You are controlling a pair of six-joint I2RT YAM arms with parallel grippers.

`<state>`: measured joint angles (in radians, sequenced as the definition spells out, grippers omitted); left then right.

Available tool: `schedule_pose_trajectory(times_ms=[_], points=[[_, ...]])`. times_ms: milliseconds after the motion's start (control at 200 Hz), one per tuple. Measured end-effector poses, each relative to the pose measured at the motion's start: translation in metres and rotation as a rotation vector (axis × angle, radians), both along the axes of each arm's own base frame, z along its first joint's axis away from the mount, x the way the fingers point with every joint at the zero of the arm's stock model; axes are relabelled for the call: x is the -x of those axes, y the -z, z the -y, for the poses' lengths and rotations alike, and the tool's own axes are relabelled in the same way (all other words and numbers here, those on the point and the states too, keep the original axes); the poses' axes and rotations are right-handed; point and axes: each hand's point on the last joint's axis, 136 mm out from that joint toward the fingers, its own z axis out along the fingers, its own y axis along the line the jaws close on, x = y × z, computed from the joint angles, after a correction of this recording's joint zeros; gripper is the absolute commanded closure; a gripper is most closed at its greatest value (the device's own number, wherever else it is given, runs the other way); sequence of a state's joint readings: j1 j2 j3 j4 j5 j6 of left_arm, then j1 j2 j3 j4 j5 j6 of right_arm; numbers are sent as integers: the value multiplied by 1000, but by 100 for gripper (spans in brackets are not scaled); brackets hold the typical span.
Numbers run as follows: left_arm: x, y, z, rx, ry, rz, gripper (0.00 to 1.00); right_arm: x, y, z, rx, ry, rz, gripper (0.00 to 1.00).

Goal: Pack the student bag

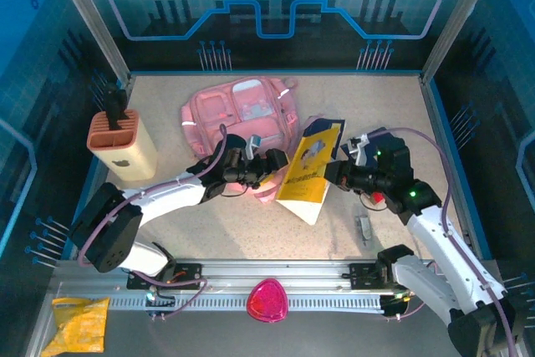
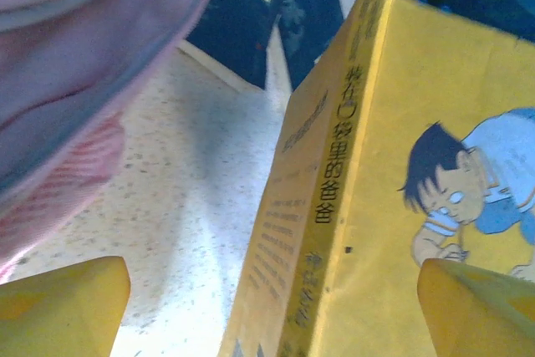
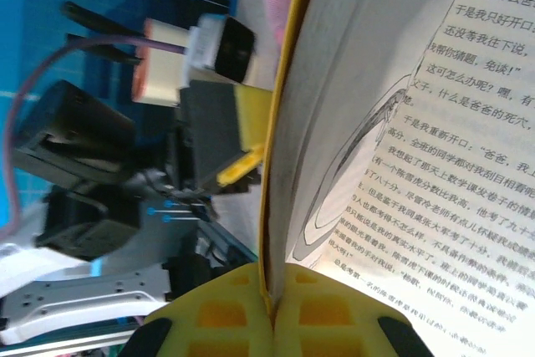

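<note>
As things stand: the yellow storybook (image 1: 308,171) is tilted up on edge between the 2 arms, just beside the bag and not yet in it
Student bag (image 1: 242,110): the pink backpack lies flat toward the back of the worktop (image 1: 401,123), pocket side up, just beyond the left pincer; the bag's near corner is close to the book's spine, but I cannot tell whether the main zip is open
Right pincer (image 3: 269,315): clamped tight on the book's edge at the yellow cover, so this arm alone carries the book; because the grip takes the cover and not the whole block, the printed pages fan loose to one side
Left pincer (image 1: 276,165): spread wide with nothing in it; its yellow fingertips (image 2: 63,307) stand on either side of the spine without visibly pressing
Likely reason for the pose: 1 arm keeps the book raised while the other straddles it, probably to squeeze it closed or steer it toward the bag
Risk: the loose pages could catch on the bag's soft rim if the book goes in unclosed
Waiting items: dark blue books (image 1: 370,140) lie behind the right arm, and a peach pen holder (image 1: 124,146) stands at the left, well apart from the bag
Off the work area: a magenta rounded-triangle object (image 1: 267,300) sits on the front rail, with a yellow packet (image 1: 79,323) at the near left corner
</note>
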<state>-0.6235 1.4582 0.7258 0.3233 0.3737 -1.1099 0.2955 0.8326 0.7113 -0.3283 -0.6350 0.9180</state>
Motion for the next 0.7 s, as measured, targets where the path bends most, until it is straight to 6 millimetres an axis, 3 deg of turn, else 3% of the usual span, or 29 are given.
schedule_pose_trajectory(times_ms=[90,330,700], points=[[-1,-4,5,60,2,-4,12,-5,-6,-6,-30,-13,12,100],[-1,-26,10,151,3,24,35,-11,9,-8,-30,-14,-14,100],[-1,-26,-5,107,-40,32,66,-11,26,-2,-12,1,-41,100]])
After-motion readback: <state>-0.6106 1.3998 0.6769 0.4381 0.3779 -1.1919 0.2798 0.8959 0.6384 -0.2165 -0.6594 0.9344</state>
